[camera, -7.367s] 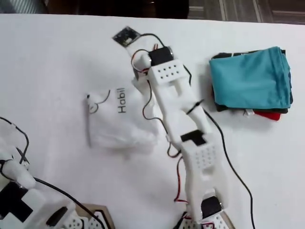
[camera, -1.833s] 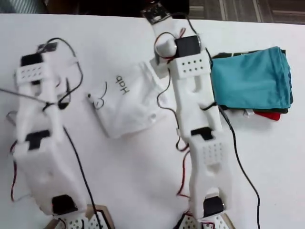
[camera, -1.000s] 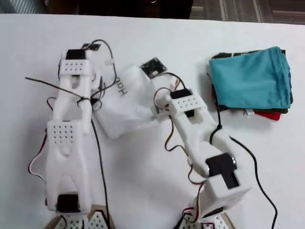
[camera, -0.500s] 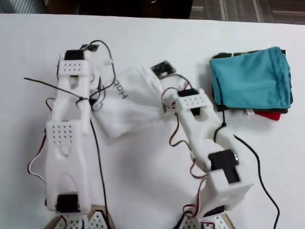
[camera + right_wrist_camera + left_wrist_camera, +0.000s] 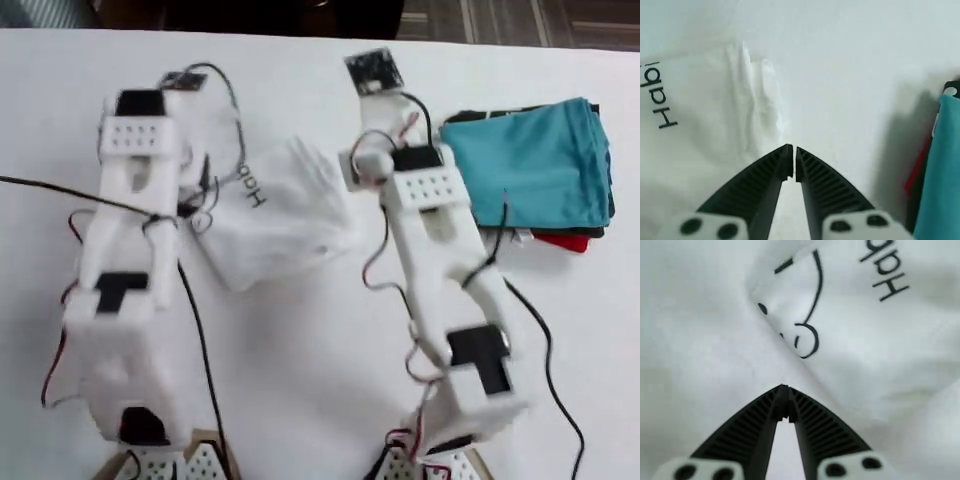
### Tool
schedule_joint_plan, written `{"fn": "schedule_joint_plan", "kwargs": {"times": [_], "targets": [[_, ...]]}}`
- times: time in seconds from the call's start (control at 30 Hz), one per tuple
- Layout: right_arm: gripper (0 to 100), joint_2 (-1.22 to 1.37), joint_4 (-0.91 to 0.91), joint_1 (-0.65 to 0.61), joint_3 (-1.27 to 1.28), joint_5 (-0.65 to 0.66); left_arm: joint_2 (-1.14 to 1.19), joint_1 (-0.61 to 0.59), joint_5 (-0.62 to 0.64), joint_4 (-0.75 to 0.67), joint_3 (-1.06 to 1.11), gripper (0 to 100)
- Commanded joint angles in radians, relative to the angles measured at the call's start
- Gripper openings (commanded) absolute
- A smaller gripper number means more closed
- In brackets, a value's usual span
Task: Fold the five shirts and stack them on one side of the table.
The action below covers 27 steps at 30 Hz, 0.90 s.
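White shirt loosely bunched mid-table between your two arms, your left gripper closed with tips at its printed edge, your right gripper almost closed, empty, just beside its other edge, teal-topped folded stack near your right arm on the table.

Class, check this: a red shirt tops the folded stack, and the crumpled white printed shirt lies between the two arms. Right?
Wrong: a teal shirt tops the folded stack, as the high view shows. The crumpled white printed shirt does lie between the left arm and right arm.
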Motion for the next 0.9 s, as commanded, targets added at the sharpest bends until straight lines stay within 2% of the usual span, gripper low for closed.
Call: {"fn": "schedule_joint_plan", "kwargs": {"times": [0.0,0.1,0.23,0.5,0.67,0.87], "targets": [[2.0,0.191,0.094,-0.024,-0.322,-0.055,-0.331,0.061,-0.014,-0.315,0.499,3],[2.0,0.36,0.194,-0.064,-0.56,-0.064,-0.446,0.081,-0.014,-0.548,0.751,3],[2.0,0.556,0.283,-0.102,-0.852,-0.068,-0.457,0.087,-0.006,-0.683,0.854,3],[2.0,0.865,0.311,-0.157,-1.237,-0.061,-0.457,0.114,-0.005,-0.71,0.99,3],[2.0,0.981,0.318,-0.168,-1.329,-0.057,-0.459,0.109,-0.005,-0.744,1.044,3],[2.0,1.063,0.262,-0.142,-1.364,0.064,-0.46,0.115,-0.006,-0.819,1.087,3]]}}
